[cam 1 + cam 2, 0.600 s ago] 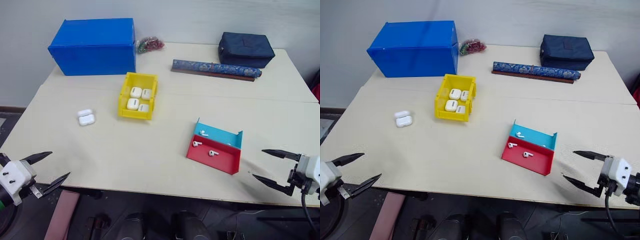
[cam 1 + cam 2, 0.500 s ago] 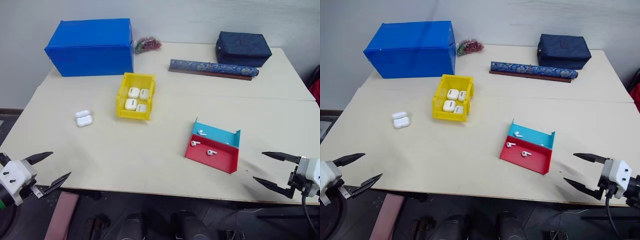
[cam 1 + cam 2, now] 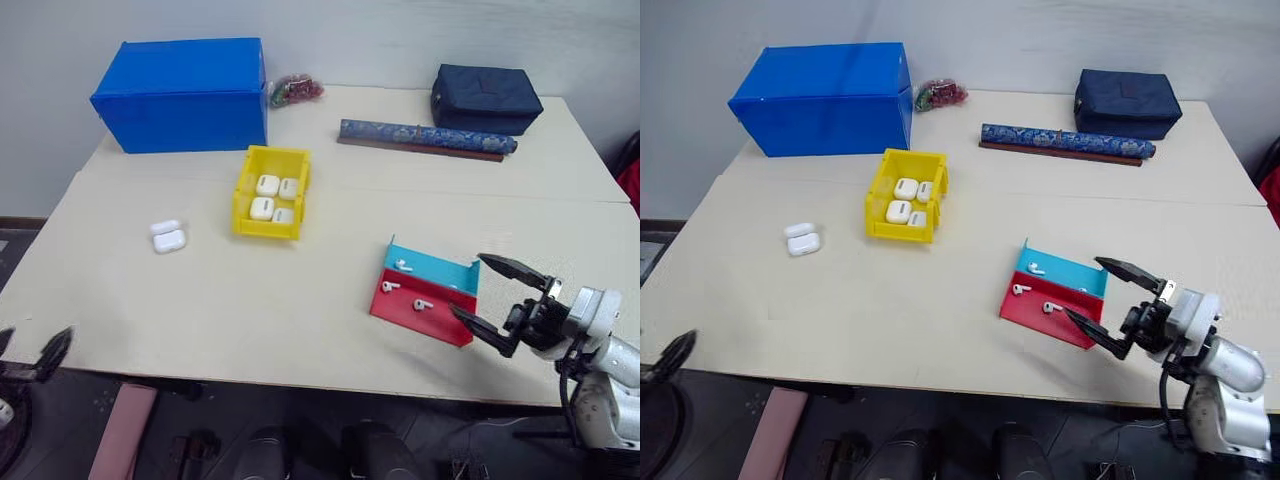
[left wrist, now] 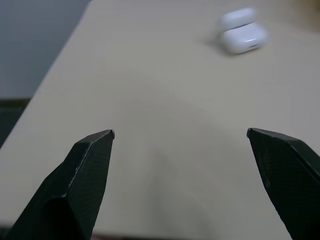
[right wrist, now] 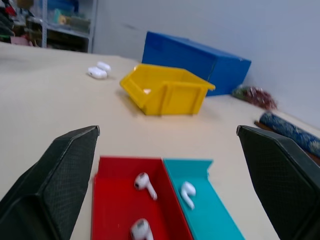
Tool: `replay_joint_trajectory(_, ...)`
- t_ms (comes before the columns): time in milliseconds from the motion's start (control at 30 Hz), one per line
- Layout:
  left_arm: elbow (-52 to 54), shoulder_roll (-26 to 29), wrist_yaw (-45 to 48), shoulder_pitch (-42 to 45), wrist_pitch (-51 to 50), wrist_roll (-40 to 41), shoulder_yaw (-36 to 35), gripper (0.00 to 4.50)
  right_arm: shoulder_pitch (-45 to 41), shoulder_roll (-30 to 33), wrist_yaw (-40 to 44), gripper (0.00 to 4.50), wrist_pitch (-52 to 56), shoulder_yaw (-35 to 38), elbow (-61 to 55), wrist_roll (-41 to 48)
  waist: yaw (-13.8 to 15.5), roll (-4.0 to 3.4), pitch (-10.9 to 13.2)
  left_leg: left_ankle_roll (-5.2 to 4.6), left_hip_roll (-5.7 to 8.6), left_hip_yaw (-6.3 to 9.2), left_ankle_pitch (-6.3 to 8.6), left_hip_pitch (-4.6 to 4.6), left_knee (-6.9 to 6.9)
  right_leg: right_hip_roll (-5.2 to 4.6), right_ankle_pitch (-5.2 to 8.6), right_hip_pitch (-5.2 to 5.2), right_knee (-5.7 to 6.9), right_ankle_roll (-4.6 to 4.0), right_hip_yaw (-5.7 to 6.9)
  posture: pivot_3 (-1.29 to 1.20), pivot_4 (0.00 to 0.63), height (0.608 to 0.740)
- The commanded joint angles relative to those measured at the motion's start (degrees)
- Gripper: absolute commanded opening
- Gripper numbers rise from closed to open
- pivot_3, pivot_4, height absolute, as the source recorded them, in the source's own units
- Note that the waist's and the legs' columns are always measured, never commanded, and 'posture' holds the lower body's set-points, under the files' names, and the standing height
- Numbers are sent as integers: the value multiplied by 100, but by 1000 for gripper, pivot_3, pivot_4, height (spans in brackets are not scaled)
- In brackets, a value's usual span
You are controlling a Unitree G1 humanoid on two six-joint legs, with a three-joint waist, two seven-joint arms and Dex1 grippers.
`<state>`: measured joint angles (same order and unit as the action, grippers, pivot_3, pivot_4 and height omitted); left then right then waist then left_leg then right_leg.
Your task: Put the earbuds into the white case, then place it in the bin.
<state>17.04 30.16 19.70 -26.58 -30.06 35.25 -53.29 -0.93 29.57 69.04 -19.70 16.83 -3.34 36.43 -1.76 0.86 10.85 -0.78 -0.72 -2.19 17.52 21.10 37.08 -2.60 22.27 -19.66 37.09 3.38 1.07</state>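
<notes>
We are looking at our right gripper point(image 3: 494, 297): two slim black fingers point(image 3: 512, 269) are tapering to sharp points and joining a black bracket. Behind it we are seeing a white, rounded wrist housing, then a silver-grey cylindrical forearm, with a black cable looping beneath. In the right wrist view the fingers point(image 5: 55, 186) are showing a fine cross-hatched texture on faceted, wedge-shaped surfaces. Our left gripper point(image 4: 180, 134) is showing the same black, textured, angular fingers point(image 4: 86, 170).
</notes>
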Motion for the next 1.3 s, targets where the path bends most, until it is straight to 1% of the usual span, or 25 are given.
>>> replay_joint_trajectory(33, 618, -108, -941, 124, -840, 312, -275, 4464, -321, -172, 148, 4500, -502, -108, 101, -85, 15, 6, 0, 0, 0, 0, 0, 0, 2, 0, 0, 1, 0, 0, 0, 0, 150, 740)
replay_joint_trajectory(133, 1067, 22, -1361, 412, -1425, 449, -113, 4464, -602, -148, 204, 4500, -509, -161, 359, -130, 47, 13, -4, -1, 4, 3, -1, 1, 10, -2, 0, 4, 2, 0, 0, 0, 150, 740)
replay_joint_trajectory(200, 1376, 170, -1824, 838, -2236, 937, -59, 4464, -741, -98, 247, 4500, -453, -162, 489, -105, 60, 19, -7, 1, 4, 9, -3, 0, 9, -1, 0, 6, 2, -1, 0, 0, 150, 740)
replay_joint_trajectory(300, 1588, 391, -2689, 1811, -3488, 1358, 68, 4464, -896, -40, 272, 4500, -376, -145, 621, -74, 64, 19, -8, 8, 4, 10, -6, 0, 9, -1, 0, 3, 8, -1, 1, 0, 150, 740)
replay_joint_trajectory(367, 1495, 385, -3331, 2852, -4180, 1493, 242, 4464, -935, -8, 287, 4500, -355, -150, 675, -77, 36, 17, -9, 28, 4, 10, -18, 0, 7, -1, -1, 2, 12, -1, 2, 0, 150, 740)
replay_joint_trajectory(433, 1158, 130, -4018, 4105, -4826, 1312, 432, 4464, -993, 0, 240, 4500, -328, -160, 722, -106, 35, 24, -9, 40, 5, 11, -25, -2, 11, 1, -2, -1, 29, 3, 6, 0, 150, 740)
replay_joint_trajectory(467, 1000, 45, -4178, 4528, -5076, 1179, 561, 4464, -1017, -3, 215, 4500, -321, -169, 738, -121, 39, 24, -9, 45, 6, 13, -27, -2, 15, 2, -5, -3, 37, 7, 9, 0, 150, 740)
replay_joint_trajectory(600, 42, -135, -4500, 5741, -5486, 403, 1569, 4464, -1089, -35, 274, 4500, -312, -242, 841, -139, -1, 25, -9, 57, 7, 9, -33, -3, 13, 7, -14, -12, 53, 25, 7, 0, 150, 740)
replay_joint_trajectory(700, -474, -255, -4495, 6124, -5322, -74, 2018, 4464, -1109, -71, 257, 4500, -347, -238, 877, -150, 11, 25, -9, 67, 5, 7, -36, 3, 13, 11, -16, -32, 65, 30, 6, 0, 150, 740)
replay_joint_trajectory(833, -962, -475, -4363, 6394, -4913, -535, 2354, 4464, -1057, -73, 236, 4500, -390, -213, 878, -188, 34, 26, -9, 80, 1, 4, -37, 24, 9, 13, -16, -72, 88, 30, 5, 0, 150, 740)
replay_joint_trajectory(1033, -1732, -664, -4207, 6787, -4096, -1272, 2996, 4464, -842, -64, 217, 4500, -362, -186, 714, -159, 99, 27, -8, 81, 1, 3, -37, 30, 16, 13, -17, -73, 85, 30, 5, 0, 150, 740)
replay_joint_trajectory(1100, -2043, -650, -4149, 6866, -3720, -1558, 3212, 4464, -775, -50, 214, 4500, -333, -173, 653, -130, 118, 27, -8, 81, 1, 1, -37, 31, 18, 13, -17, -73, 85, 30, 3, 0, 150, 740)
replay_joint_trajectory(1300, -2945, -767, -4081, 7163, -3121, -1916, 3157, 4464, -588, -22, 241, 4500, -330, -114, 546, -54, 171, 27, -8, 85, -1, 0, -39, 31, 14, 15, -17, -79, 87, 30, 5, 0, 150, 740)
